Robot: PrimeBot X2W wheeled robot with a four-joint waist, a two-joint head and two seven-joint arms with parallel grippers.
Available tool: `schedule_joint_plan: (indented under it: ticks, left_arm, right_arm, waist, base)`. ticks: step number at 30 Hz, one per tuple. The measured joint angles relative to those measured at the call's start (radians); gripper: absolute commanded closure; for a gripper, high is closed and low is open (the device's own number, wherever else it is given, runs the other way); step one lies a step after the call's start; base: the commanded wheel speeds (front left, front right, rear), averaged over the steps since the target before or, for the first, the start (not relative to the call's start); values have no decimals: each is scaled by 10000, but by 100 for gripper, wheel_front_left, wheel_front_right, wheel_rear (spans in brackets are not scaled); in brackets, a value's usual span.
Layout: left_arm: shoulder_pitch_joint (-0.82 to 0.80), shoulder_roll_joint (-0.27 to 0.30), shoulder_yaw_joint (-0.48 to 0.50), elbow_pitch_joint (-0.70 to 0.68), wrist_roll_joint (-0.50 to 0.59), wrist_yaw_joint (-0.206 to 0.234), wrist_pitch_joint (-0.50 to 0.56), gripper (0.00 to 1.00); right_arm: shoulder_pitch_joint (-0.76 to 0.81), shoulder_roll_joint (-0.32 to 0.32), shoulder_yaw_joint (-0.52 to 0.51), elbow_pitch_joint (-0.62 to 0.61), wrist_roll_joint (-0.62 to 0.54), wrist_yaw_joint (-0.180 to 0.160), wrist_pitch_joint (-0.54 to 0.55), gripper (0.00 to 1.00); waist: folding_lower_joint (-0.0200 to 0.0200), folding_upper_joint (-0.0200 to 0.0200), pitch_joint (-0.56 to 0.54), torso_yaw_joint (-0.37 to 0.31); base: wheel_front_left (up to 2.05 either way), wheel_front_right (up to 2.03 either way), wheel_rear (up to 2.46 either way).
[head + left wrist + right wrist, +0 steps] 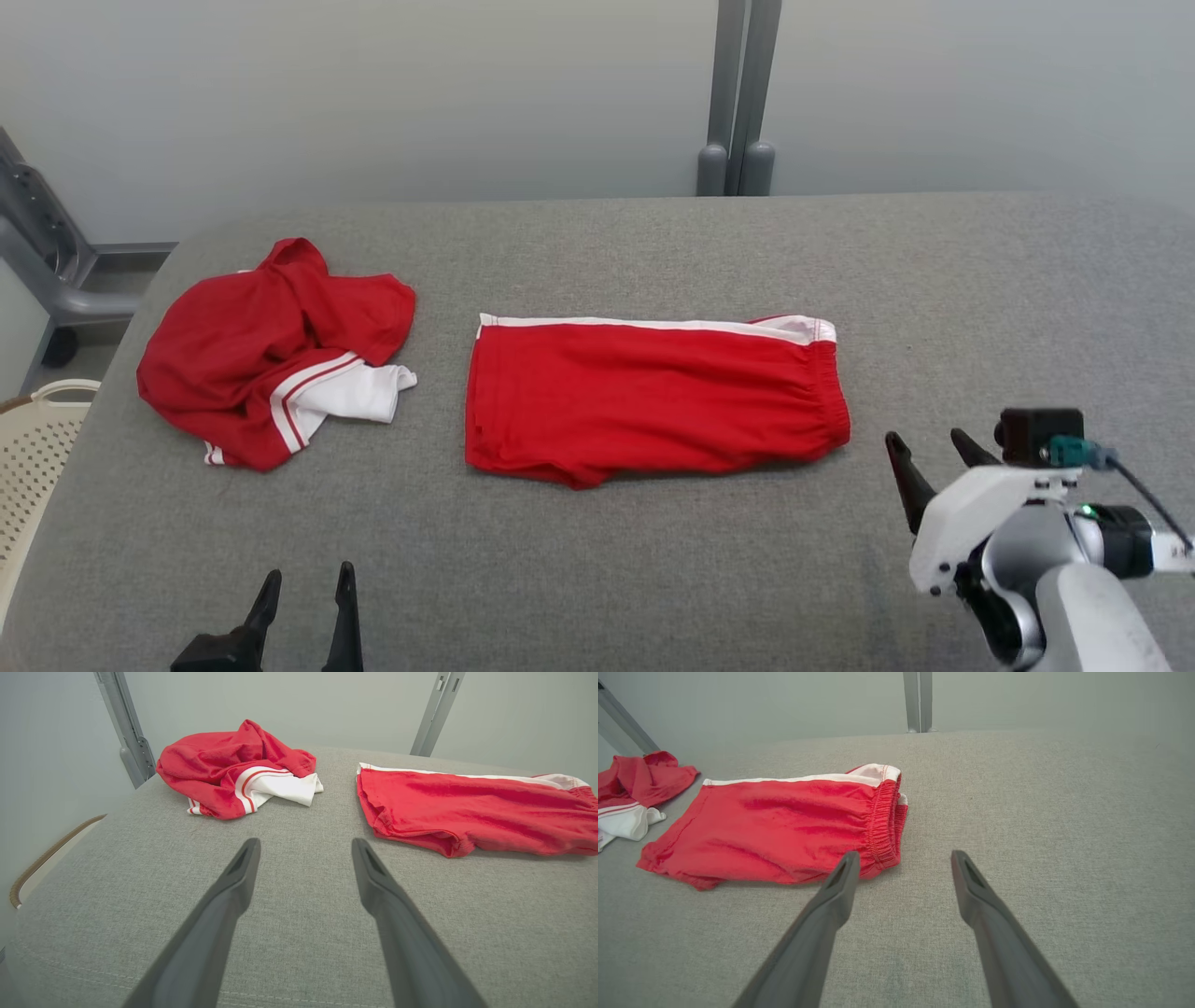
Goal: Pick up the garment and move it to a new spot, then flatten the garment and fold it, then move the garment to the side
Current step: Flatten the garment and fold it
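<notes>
Lying flat mid-frame: folded shorts (653, 397).
Below, the left gripper (310, 571) and right gripper (924, 435) are held spread, empty.

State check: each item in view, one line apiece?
red shorts, laid flat, apparently folded once, not held
red-and-white garment, crumpled in a heap, not held
left gripper, jaws open, empty
right gripper, jaws open, empty
</notes>
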Motion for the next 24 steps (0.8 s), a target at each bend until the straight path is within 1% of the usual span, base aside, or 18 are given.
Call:
schedule_joint_plan:
  ticks: [1, 2, 5, 9, 13, 14, 18, 24]
  left_arm:
    - [-36, 0, -19, -12, 2, 0, 2, 0]
    - [-36, 0, -19, -12, 2, 0, 2, 0]
    - [-151, 27, -100, 33, 25, -25, 40, 0]
    - [-231, 17, -184, 50, 42, -15, 144, 0]
    - [-441, 4, -280, 25, 54, -29, 148, 0]
    - [-547, -17, -357, 63, 73, -102, 150, 0]
    - [-709, -36, -468, 178, 75, -171, 173, 0]
    - [-1061, -79, -637, 249, 132, -280, 174, 0]
  right_arm:
    - [-254, 23, -151, 2, 15, 0, 581, 0]
    - [-254, 23, -151, 2, 15, 0, 581, 0]
    - [-1082, 33, -617, 69, 71, 2, 1992, 0]
    - [-1944, 29, -1016, 366, -337, 0, 3762, 0]
    - [-2863, 23, -1467, 663, -1020, 2, 5076, 0]
    - [-3209, 29, -1651, 899, -1172, 2, 5649, 0]
    - [-3974, 31, -1990, 1315, -1476, 2, 6381, 0]
    - [-4891, 31, -2435, 2182, -1741, 2, 6778, 0]
  waist:
    - [0, 0, 37, 21]
    - [0, 0, 37, 21]
    - [0, 0, 158, 112]
    - [0, 0, 335, 272]
    - [0, 0, 604, 423]
    - [0, 0, 720, 529]
    - [1, 0, 961, 742]
    - [0, 0, 1375, 1022]
  base:
    - [0, 0, 0]
    - [0, 0, 0]
    - [0, 0, 0]
    - [0, 0, 0]
    - [0, 0, 0]
    - [0, 0, 0]
    - [0, 0, 0]
    - [0, 0, 0]
